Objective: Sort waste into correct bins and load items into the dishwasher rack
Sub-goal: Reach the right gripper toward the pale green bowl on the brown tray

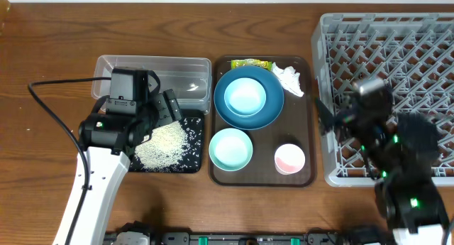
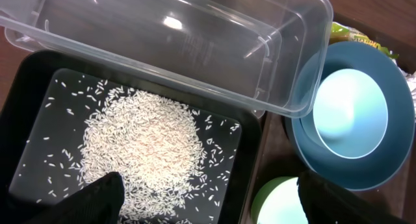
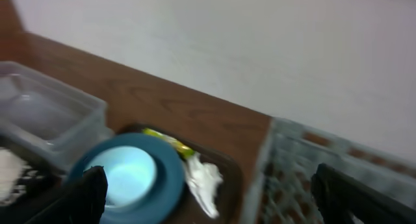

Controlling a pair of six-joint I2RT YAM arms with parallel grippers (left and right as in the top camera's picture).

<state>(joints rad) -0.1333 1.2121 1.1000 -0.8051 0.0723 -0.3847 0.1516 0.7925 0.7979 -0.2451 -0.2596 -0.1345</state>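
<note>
Brown wooden table [image 1: 42,46] carries everything. Over it the left fingers [image 2: 97,198] stand spread and empty above the rice [image 2: 143,146] heaped in the black tray [image 2: 26,87], beside the clear tub [image 2: 195,42]. The right fingers [image 3: 78,195] gape empty at the grey rack [image 1: 397,46]'s left edge. The brown tray [image 1: 262,168] holds a blue plate [image 1: 273,106] under a light-blue bowl [image 1: 245,96], mint bowl [image 1: 230,148], pink cup [image 1: 289,158], tissue [image 1: 289,78] and wrapper [image 1: 252,63].
</note>
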